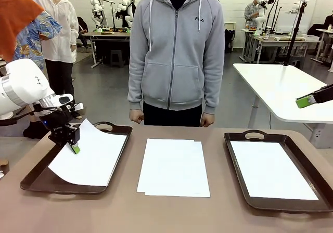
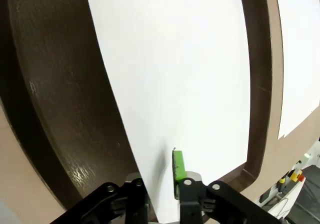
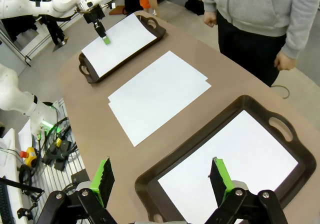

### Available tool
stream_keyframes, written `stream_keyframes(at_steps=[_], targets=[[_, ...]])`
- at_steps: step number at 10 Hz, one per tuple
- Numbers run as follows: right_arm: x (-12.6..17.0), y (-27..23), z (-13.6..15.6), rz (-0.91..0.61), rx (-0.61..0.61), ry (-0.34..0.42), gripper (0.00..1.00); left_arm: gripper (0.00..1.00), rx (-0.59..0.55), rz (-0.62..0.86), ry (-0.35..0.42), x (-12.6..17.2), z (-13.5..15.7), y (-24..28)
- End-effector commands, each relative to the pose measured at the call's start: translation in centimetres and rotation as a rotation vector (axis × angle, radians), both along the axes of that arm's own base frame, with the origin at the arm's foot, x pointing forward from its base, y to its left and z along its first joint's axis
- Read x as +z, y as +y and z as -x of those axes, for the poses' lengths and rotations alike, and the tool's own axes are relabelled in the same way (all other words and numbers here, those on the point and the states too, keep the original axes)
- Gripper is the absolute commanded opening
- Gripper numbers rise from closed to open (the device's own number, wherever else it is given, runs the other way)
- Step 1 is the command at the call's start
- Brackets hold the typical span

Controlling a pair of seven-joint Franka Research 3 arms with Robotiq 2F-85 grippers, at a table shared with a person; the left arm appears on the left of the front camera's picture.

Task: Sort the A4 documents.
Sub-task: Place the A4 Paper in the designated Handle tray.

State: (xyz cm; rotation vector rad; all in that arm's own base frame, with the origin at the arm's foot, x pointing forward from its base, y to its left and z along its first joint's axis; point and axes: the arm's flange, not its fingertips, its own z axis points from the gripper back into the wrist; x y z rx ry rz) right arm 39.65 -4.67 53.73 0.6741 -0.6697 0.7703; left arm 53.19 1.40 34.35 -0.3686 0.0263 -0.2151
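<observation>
- Front view: left fingers (image 1: 76, 149) at edge of A4 sheet (image 1: 86, 160) in left tray (image 1: 31, 183), sheet's far corner lifted; A4 stack (image 1: 173, 166) lies mid surface (image 1: 125, 212).
- Left wrist view: sheet runs btwn fingers; can't tell if pinched.
- Right wrist view: right fingers (image 3: 105, 176) spread wide above right tray (image 3: 280, 124) w/ another sheet (image 3: 235, 154).
</observation>
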Motion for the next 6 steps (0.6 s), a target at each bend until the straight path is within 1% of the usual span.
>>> stream_keyframes(at_steps=[1,2,3,4,5,6], targets=[[0.0,0.08,0.01,-0.004,-0.001,-0.001,1.0,0.4,0.028,-0.045,-0.008,0.34,0.2,0.0],[0.0,0.08,0.01,-0.004,-0.001,-0.001,1.0,0.56,0.033,-0.06,-0.009,0.4,0.23,0.1],[0.0,0.08,0.01,-0.004,-0.001,-0.001,1.0,0.58,0.039,-0.071,-0.01,0.44,0.26,0.17],[0.0,0.08,0.01,-0.004,-0.001,-0.001,1.0,0.75,0.044,-0.08,-0.011,0.53,0.3,0.23],[0.0,0.08,0.01,-0.004,-0.001,-0.001,1.0,0.77,0.051,-0.094,-0.011,0.55,0.36,0.33],[0.0,0.08,0.01,-0.004,-0.001,-0.001,1.0,0.93,0.061,-0.109,-0.013,0.62,0.46,0.38]])
